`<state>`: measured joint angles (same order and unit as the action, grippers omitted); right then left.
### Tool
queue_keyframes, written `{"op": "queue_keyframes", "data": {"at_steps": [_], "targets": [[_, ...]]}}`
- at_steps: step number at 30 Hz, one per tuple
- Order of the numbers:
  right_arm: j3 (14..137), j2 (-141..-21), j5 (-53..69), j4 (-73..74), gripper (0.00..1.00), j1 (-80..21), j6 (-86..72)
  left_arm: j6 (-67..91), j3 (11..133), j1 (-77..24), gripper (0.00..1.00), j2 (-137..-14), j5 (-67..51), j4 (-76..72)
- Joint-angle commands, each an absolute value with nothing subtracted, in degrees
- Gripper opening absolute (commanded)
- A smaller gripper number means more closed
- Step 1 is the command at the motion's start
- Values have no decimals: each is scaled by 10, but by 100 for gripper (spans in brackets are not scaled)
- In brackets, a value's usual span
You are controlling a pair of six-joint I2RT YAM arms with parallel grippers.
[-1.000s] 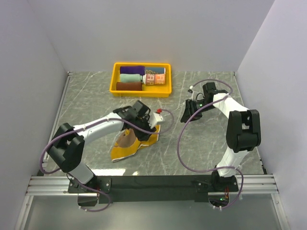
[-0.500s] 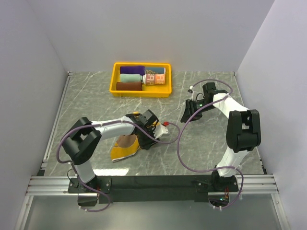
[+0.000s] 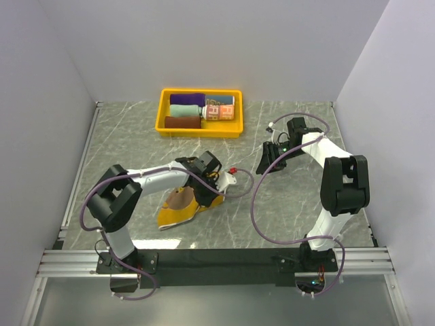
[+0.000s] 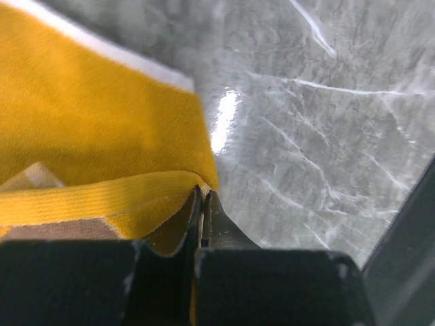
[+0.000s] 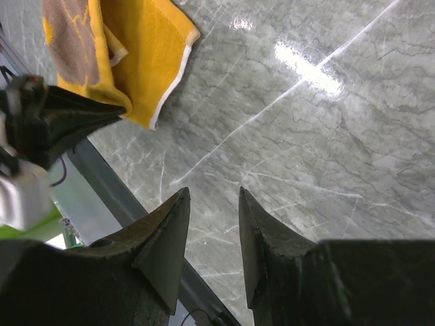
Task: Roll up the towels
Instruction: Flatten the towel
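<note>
now that the left gripper (image 4: 204,194) has closed, it pinches the towel (image 4: 102,129) by its yellow edge.
rolling must likely wait until the towel is spread flat; right gripper (image 5: 213,204) spread, empty.

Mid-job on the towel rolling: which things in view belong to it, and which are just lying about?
Job: yellow-and-brown towel, its edge pinched in the shut left claw; rolled towels in the yellow tray.
Lying about: nothing on the table; right claw open and empty.
</note>
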<state>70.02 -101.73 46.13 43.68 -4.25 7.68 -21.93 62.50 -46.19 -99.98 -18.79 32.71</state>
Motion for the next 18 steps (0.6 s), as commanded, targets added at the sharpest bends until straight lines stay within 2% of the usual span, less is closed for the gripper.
{"op": "queue_keyframes", "data": {"at_steps": [1,9,18], "targets": [[703,-1001,467,435,42,-40,88,-199,657,-423,1,-958,-250,340],[727,-1011,477,448,39,-40,98,-141,697,-242,1,-816,-352,365],[782,-1042,490,442,41,-69,92,-197,588,-48,0,-758,-312,464]]}}
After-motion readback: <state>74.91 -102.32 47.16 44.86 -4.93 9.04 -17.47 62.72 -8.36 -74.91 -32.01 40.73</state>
